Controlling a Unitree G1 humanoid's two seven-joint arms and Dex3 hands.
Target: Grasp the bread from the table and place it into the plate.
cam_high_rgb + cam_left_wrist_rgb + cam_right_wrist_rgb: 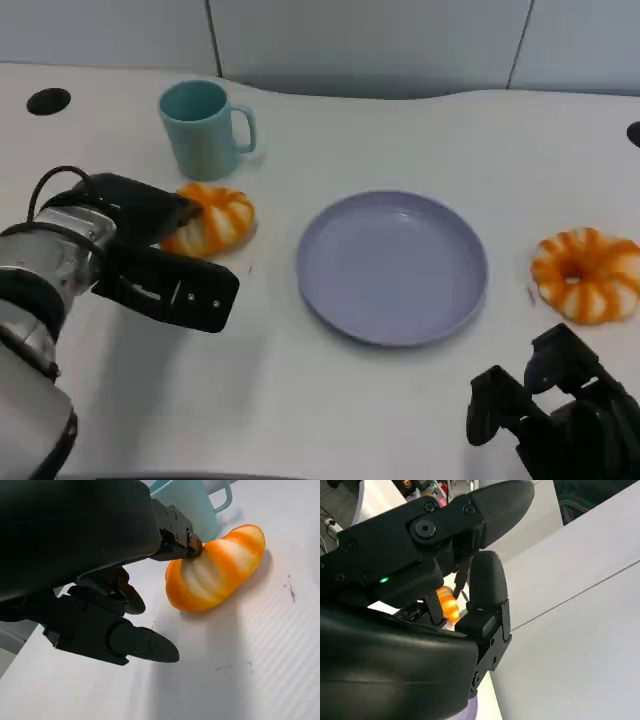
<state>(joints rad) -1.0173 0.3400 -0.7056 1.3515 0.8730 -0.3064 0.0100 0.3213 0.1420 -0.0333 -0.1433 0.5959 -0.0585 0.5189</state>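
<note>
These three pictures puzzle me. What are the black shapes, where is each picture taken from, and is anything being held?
The black shapes are a humanoid robot's two hands. One picture looks down from its head; the others come from cameras at each wrist. On the white table lie a lilac plate, a teal mug and two orange striped breads. The left hand has a fingertip touching the bread beside the mug, its fingers apart, not yet gripping. The right hand rests near the other bread, holding nothing.
</note>
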